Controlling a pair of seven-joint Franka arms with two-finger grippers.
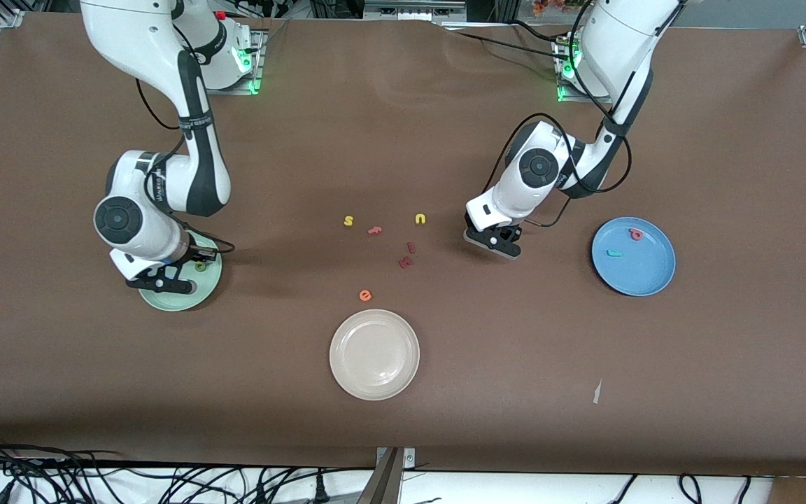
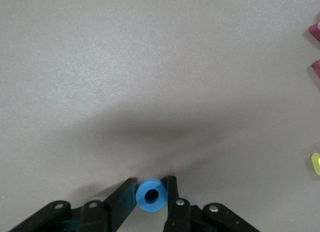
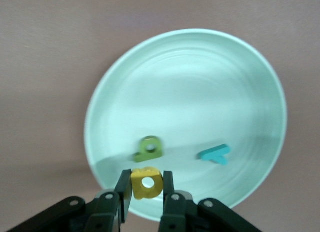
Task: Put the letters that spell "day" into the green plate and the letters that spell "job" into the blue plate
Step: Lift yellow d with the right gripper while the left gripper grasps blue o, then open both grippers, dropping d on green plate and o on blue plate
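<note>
**Inspector:** Start at the table edge nearest the front camera and work toward the arms' bases.

**Assistant:** Nearest that edge, about midway along it, sits a cream plate point(image 1: 374, 354). Just above it in the front view lies an orange letter point(image 1: 365, 295).

**Inspector:** The green plate?

**Assistant:** The green plate point(image 1: 175, 299) lies toward the right arm's end of the table. The right gripper point(image 3: 146, 188) hangs over it, fingers pinching the yellow "a" point(image 3: 146, 183). On the plate lie the green "d" point(image 3: 149, 148) and the teal "y" point(image 3: 216, 154), apart from each other.

**Inspector:** And the blue plate?

**Assistant:** The blue plate point(image 1: 633, 256) lies toward the left arm's end. The teal "j" point(image 1: 613, 253) rests near its middle and the pinkish-red "b" point(image 1: 635, 234) near the rim farthest from the front camera.

**Inspector:** The left gripper?

**Assistant:** The left gripper point(image 2: 151, 192) is down at the bare table between the middle letters and the blue plate. Its fingers are pressed against both sides of the blue "o" point(image 2: 151, 194).

**Inspector:** Anything else in the middle?

**Assistant:** Two dark red pieces point(image 1: 408, 255), a pink piece point(image 1: 375, 229), and farthest from the front camera a yellow "s" point(image 1: 348, 221) and a yellow "u" point(image 1: 420, 219).
</note>
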